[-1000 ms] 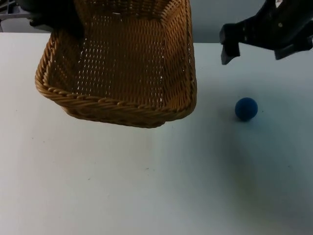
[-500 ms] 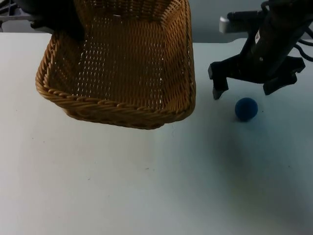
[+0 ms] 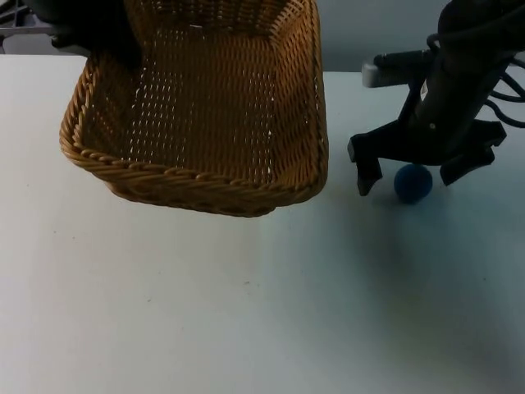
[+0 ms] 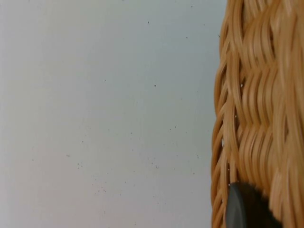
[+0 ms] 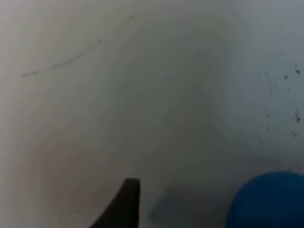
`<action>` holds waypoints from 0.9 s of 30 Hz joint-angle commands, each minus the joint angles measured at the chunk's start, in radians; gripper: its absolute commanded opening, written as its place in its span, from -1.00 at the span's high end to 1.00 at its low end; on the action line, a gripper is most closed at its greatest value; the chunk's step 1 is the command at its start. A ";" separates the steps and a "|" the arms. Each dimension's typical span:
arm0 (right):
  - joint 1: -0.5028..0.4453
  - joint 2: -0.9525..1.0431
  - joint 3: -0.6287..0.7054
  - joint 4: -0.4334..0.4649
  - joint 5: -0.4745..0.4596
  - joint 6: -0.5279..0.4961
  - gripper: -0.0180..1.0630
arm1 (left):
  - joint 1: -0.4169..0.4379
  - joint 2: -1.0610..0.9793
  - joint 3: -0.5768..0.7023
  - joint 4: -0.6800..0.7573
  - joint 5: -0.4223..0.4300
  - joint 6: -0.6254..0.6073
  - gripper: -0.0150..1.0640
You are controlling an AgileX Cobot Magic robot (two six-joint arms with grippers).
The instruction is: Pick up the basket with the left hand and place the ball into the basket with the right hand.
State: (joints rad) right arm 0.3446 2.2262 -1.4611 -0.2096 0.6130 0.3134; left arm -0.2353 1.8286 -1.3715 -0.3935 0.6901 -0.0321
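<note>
Here the white surface (image 3: 246, 312) carries one wicker basket (image 3: 205, 115), raised and tilted, its rim clamped in the left pincer (image 4: 247, 209). The right pincer (image 3: 414, 174) hangs spread wide and empty, fingers straddling the one blue ball (image 3: 413, 182), which rests on the surface directly between them, well right of the basket.

1. The basket (image 3: 197, 115) sits at ten o'clock over the table (image 3: 246, 312), the left gripper (image 3: 102, 37) at its far left rim.
2. The ball (image 3: 413, 182) lies at three o'clock (well apart from the basket).
3. The right gripper (image 3: 414, 174) straddles the ball.
</note>
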 commanded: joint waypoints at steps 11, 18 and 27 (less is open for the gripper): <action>0.002 0.007 -0.008 0.002 -0.024 0.015 0.03 | -0.007 -0.009 -0.001 -0.018 -0.015 -0.002 0.97; 0.002 0.007 -0.008 -0.024 -0.026 0.052 0.49 | -0.007 -0.009 -0.001 -0.018 -0.013 -0.002 0.97; 0.002 -0.044 -0.008 -0.021 0.006 0.056 0.97 | -0.007 -0.009 -0.001 -0.018 -0.011 -0.002 0.97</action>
State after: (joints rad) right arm 0.3446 2.2067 -1.4611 -0.2213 0.6174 0.3632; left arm -0.2353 1.8286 -1.3715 -0.3935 0.6901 -0.0321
